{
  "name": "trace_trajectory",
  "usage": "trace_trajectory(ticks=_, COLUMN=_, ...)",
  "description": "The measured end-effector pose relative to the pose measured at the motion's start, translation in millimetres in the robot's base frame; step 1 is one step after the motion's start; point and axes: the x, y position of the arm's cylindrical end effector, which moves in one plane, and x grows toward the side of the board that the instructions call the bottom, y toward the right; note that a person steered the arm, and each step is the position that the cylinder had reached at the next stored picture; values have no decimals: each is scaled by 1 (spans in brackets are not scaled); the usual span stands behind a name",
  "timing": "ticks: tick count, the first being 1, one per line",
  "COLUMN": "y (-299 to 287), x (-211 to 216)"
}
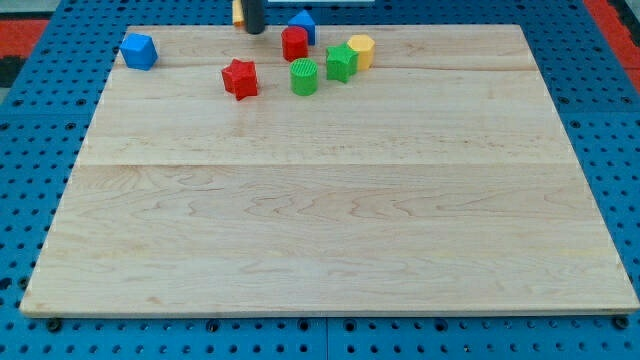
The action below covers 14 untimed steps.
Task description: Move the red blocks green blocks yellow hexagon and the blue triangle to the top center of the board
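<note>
Wooden board (330,230) held blocks near its top edge; my tip (255,31), a jawless rod, stood just left of the red block (294,43) and blue triangle (303,24).

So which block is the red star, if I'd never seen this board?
Look along the wooden board's top edge for the cluster of blocks. The red star lies at the cluster's left, just left of the green cylinder. It has points; the other red block is rounder.

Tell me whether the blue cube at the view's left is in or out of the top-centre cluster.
Out. The blue cube sits alone near the board's top-left corner, apart from the red star.
</note>
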Motion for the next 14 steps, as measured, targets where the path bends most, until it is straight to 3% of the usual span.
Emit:
trace_trajectory(ticks=2, y=100, x=8)
trace_trajectory(ticks=3, y=102, x=16)
trace_trajectory(ticks=6, y=-5, x=31)
trace_trajectory(ticks=7, y=-11, x=51)
trace_trajectory(ticks=8, y=-20, x=44)
trace_trajectory(ticks=9, y=-59, x=53)
trace_trajectory(ticks=12, y=-87, x=127)
trace_trajectory(ticks=14, y=54, x=116)
